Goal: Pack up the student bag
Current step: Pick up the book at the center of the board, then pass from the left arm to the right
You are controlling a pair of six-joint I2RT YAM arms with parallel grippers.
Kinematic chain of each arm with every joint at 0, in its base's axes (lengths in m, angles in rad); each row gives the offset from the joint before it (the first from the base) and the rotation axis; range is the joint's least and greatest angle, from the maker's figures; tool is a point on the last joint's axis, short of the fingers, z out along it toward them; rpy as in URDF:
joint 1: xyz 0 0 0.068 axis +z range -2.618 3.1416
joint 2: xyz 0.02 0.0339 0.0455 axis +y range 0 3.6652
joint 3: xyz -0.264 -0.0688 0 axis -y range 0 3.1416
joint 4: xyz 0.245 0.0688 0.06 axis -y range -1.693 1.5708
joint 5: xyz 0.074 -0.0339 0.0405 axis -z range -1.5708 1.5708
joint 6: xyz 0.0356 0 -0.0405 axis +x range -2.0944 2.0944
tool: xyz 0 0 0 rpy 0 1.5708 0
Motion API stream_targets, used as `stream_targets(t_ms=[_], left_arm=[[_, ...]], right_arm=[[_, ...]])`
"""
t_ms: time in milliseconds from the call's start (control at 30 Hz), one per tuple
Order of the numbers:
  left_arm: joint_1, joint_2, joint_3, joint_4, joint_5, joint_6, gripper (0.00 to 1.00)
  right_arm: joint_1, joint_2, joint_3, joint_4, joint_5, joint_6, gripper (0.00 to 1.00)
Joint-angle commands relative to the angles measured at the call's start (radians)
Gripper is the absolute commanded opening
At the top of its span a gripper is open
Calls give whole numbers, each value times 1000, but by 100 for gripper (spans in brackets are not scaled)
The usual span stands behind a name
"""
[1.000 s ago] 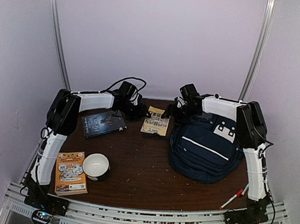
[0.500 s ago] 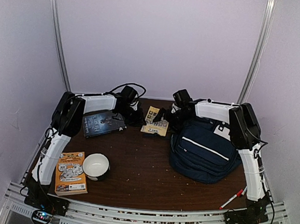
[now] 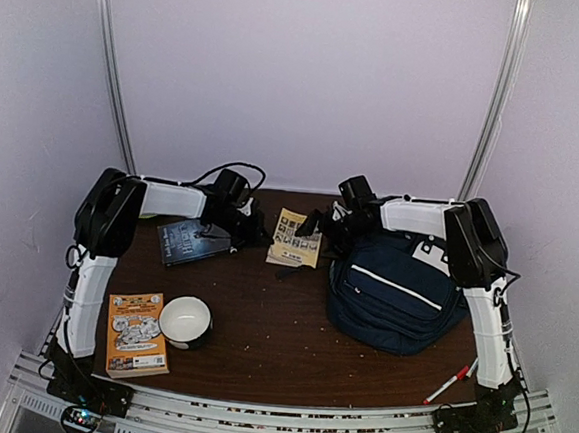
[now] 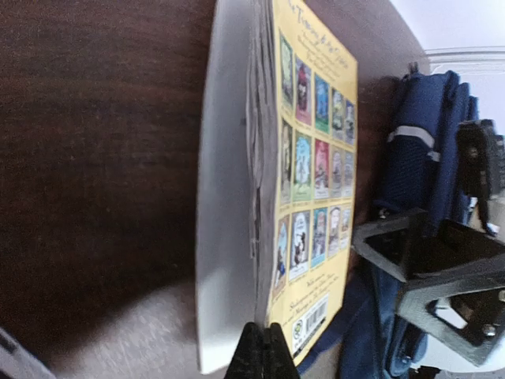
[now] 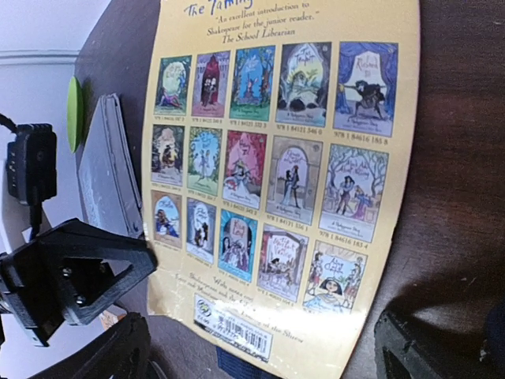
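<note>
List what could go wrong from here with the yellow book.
The left gripper seems to pinch only a corner of the yellow book, so it could slip or tear. The open right gripper sits close by, and the arms could collide. The student bag shows no opening from above.

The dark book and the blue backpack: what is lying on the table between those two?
A yellow paperback lies between the dark book and the backpack, back cover facing up. The top view shows all three in a row.

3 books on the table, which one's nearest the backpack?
The yellow paperback, far middle, beside the navy backpack; the dark book and orange book lie further left.
</note>
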Motion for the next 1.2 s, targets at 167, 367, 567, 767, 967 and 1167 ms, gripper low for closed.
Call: stream_targets(t_ms=[167, 367, 567, 767, 967, 1167], left_arm=[[37, -143, -100, 328, 172, -244, 0], [44, -143, -77, 315, 178, -260, 0], [49, -138, -73, 258, 205, -219, 0], [63, -159, -145, 297, 205, -228, 0], [78, -172, -203, 306, 210, -220, 2], [84, -214, -228, 206, 157, -126, 69]], right_arm=[[-9, 12, -181, 194, -246, 52, 100], [-4, 25, -258, 444, -349, 196, 97], [-8, 50, -316, 803, -388, 414, 54], [-12, 51, -342, 957, -385, 505, 37], [-12, 38, -367, 1026, -384, 531, 9], [-12, -21, -373, 1034, -398, 491, 0]])
